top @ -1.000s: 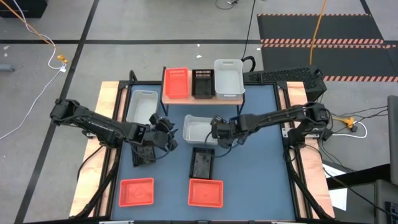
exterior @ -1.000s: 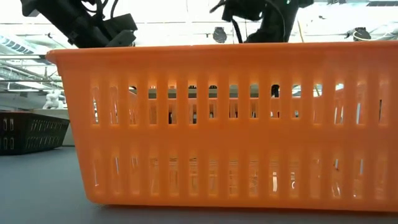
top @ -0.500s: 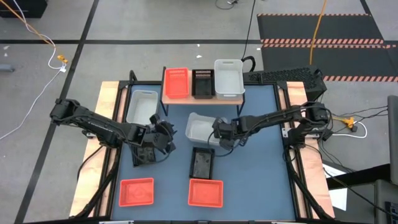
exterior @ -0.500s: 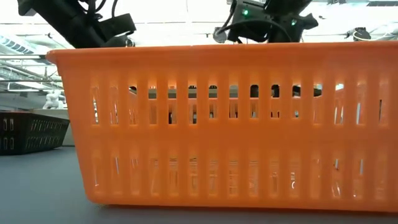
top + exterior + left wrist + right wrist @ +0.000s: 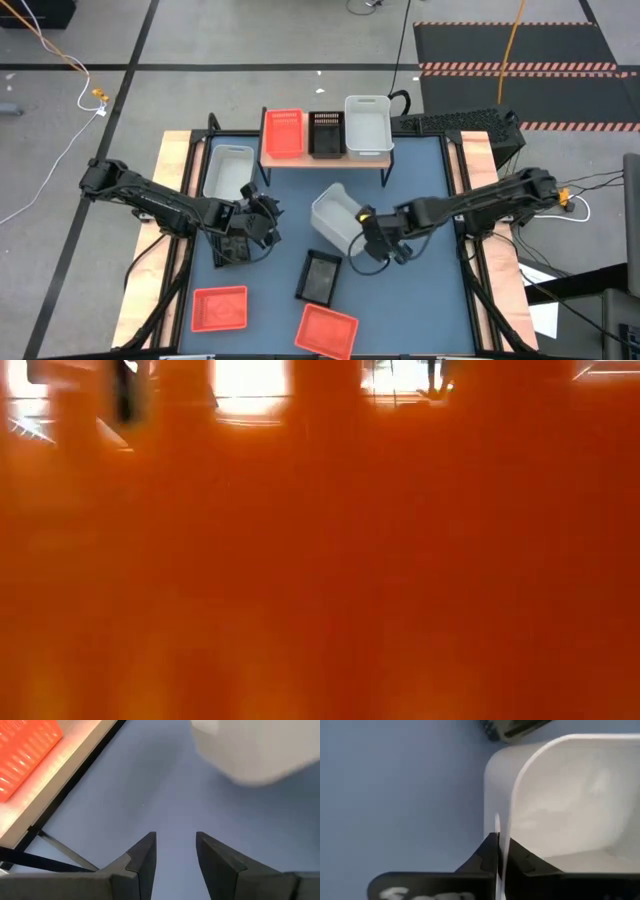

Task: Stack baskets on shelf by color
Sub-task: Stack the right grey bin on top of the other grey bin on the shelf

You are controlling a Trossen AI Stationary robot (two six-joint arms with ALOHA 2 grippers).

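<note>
The shelf [image 5: 375, 156] at the table's far edge carries a red basket [image 5: 283, 133], a black basket [image 5: 326, 133] and a white basket [image 5: 367, 125] side by side. My right gripper [image 5: 363, 226] is at mid-table, shut on a tilted white basket [image 5: 338, 214]. My left gripper [image 5: 267, 214] stands open above the table's left part, over a black basket [image 5: 234, 246] lying there. On the table lie another white basket [image 5: 229, 170], a black basket [image 5: 321, 277] and two red baskets [image 5: 220, 308] [image 5: 327, 331]. In the low view the red basket [image 5: 320, 560] fills the picture. My right gripper pinches the white basket's side wall just below the rim [image 5: 503, 826], one finger inside the basket and one outside. The fingers come from the table's right side. The basket sits tilted in the hold; whether its lower edge touches the table I cannot tell.
Wooden side boards [image 5: 173, 200] run along the table's left and right. The loose black basket and the skewed red basket lie just near-side of the held basket. Bare blue tabletop [image 5: 420, 290] shows at the near right.
My right gripper has shut on the white basket's wall and moved toward the table's near right, tipping the basket up. The middle black basket has slid nearer and turned. The red basket in front of it has slid toward the near edge and turned, right up against the low camera.
</note>
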